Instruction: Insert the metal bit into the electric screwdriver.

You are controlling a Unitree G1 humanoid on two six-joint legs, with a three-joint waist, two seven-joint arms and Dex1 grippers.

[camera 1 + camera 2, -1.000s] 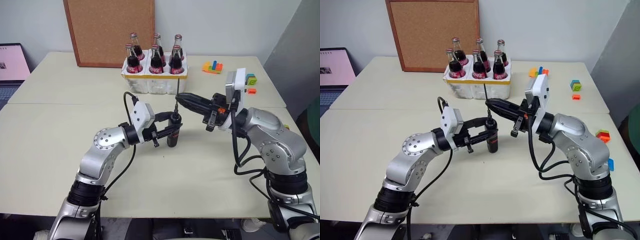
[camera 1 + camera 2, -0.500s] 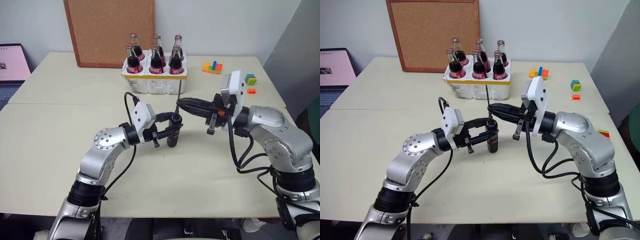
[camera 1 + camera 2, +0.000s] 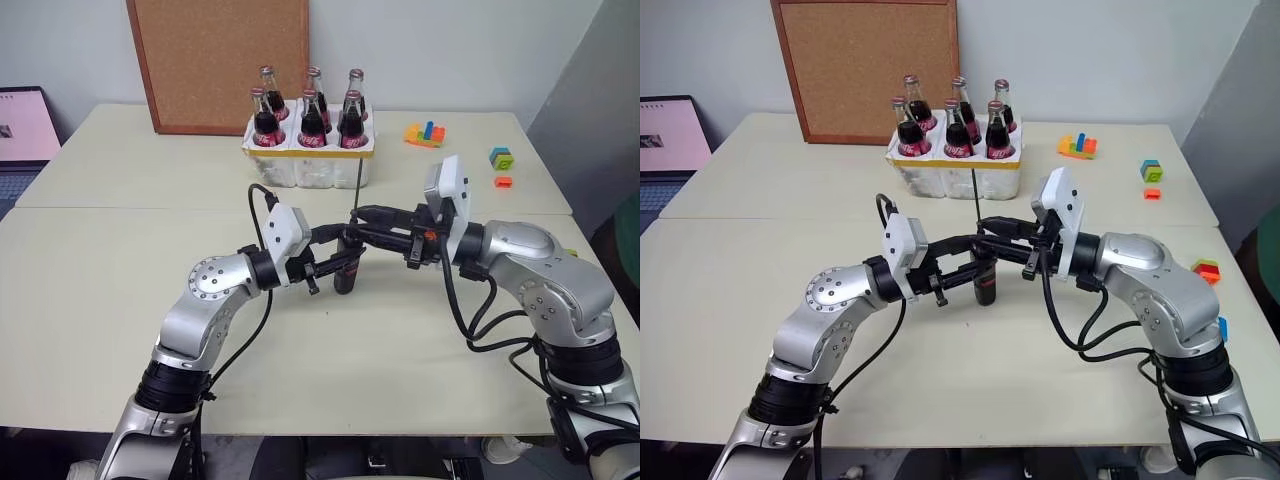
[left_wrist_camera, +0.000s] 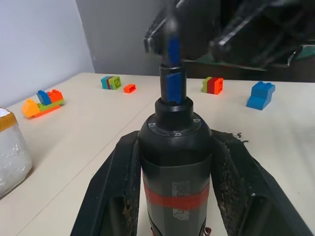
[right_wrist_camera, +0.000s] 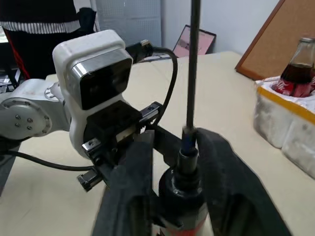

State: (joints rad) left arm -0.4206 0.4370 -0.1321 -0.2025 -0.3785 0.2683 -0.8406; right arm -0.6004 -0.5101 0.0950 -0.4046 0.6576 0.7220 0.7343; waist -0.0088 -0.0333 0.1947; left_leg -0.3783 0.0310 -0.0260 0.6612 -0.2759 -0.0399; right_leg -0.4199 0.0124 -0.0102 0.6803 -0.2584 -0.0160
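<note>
The electric screwdriver point(image 3: 346, 268), black with a red band, stands upright just above the table. My left gripper point(image 3: 347, 250) is shut on its body, as the left wrist view shows with the fingers point(image 4: 115, 187) pressed on both sides. The metal bit point(image 3: 357, 188) rises straight up from the screwdriver's narrow top point(image 5: 186, 152), a thin dark rod point(image 5: 193, 59). My right gripper point(image 3: 357, 222) reaches in level from the right. Its fingers point(image 5: 132, 172) stand apart on either side of the screwdriver's neck and the bit's foot, open and not pinching the rod.
A white crate of cola bottles point(image 3: 310, 150) stands right behind the bit, with a corkboard point(image 3: 220, 60) behind it. Coloured blocks point(image 3: 425, 133) lie at the back right. A laptop point(image 3: 22, 130) sits at the far left. The table point(image 3: 120, 300) is bare around the left arm.
My right gripper has come lower over the screwdriver's top, and its fingers have parted from the bit. The left gripper and the screwdriver have not moved.
</note>
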